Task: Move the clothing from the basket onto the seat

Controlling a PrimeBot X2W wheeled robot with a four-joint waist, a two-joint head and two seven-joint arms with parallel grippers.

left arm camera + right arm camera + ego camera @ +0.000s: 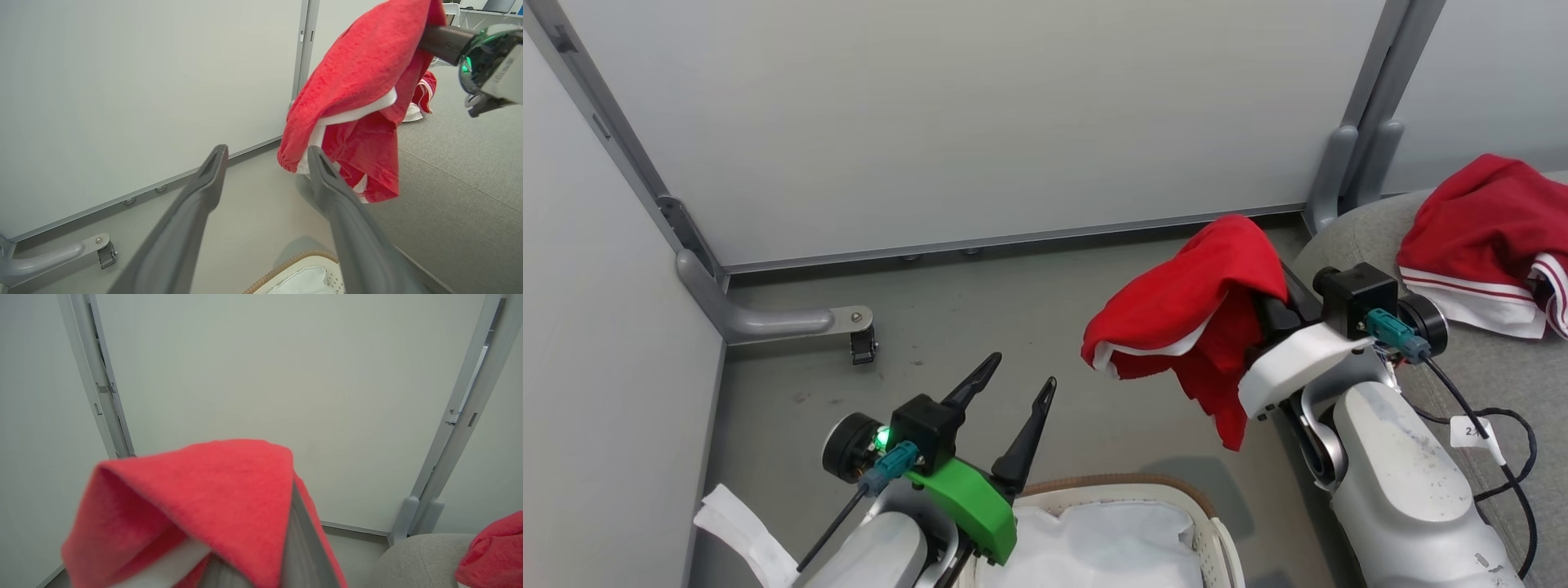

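Note:
One piece of red clothing (1192,302) with white trim hangs over my right gripper (1267,309), which is shut on it above the floor, just left of the grey seat (1486,384). The fabric covers the fingertips. The same clothing (359,81) shows in the left wrist view and drapes over my own grey fingers (304,543) in the right wrist view. A second red garment (1486,220) lies on the seat. My left gripper (1024,369) stands open and holds nothing, above the far rim of the basket (1213,531). Inside the basket I see the white liner (1094,547).
Pale partition panels close off the back and left, with a grey metal foot and caster (849,331) on the floor. A black cable with a tag (1499,433) lies on the seat beside my right forearm. A white cloth strip (739,527) hangs at the lower left.

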